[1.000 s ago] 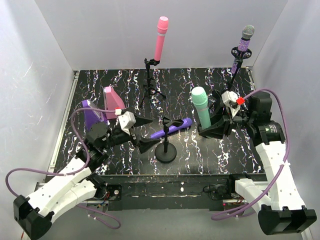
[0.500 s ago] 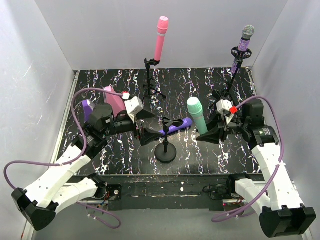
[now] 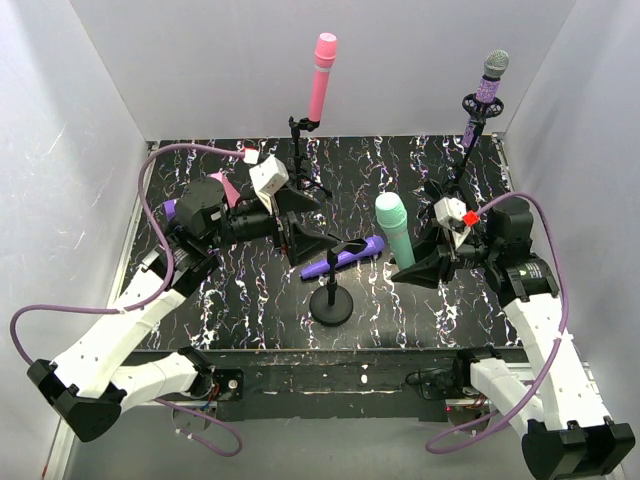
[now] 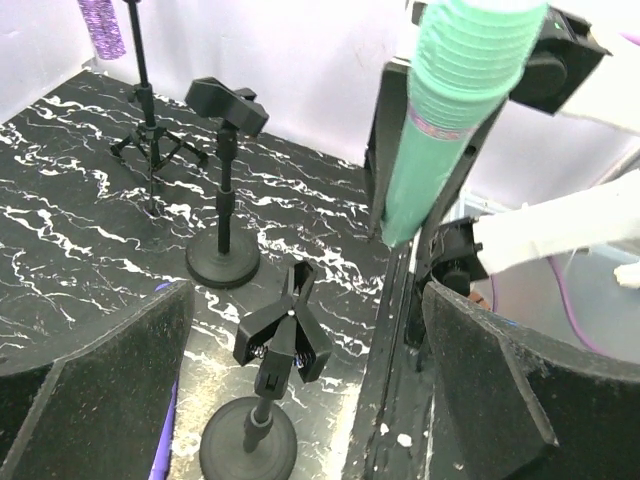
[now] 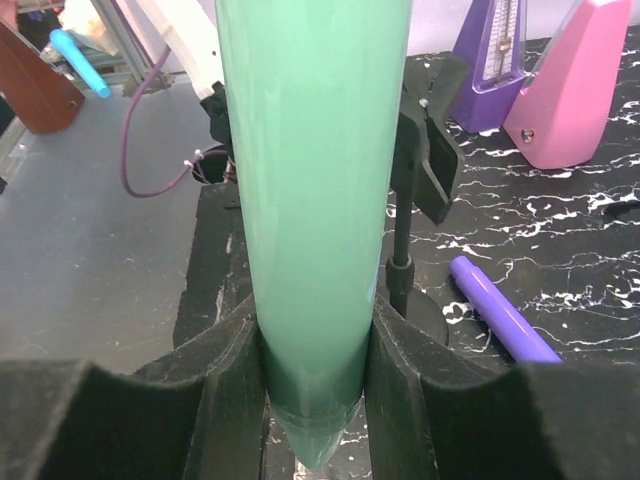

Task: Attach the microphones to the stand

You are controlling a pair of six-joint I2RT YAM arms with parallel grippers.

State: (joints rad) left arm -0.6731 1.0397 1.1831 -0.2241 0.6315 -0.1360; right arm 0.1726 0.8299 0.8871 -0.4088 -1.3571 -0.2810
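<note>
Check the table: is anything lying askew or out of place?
Yes: the plain purple microphone lies flat on the table beside the near round-base stand, whose clip is empty. The mint microphone is upright in the right tool.

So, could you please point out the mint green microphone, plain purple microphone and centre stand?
mint green microphone point(image 3: 391, 211): top external view, head.
plain purple microphone point(image 3: 365, 249): top external view, body.
centre stand point(image 3: 331, 306): top external view, base.

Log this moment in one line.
left gripper open, empty; right gripper holds mint green microphone head-up; purple microphone on table; centre stand empty
</note>
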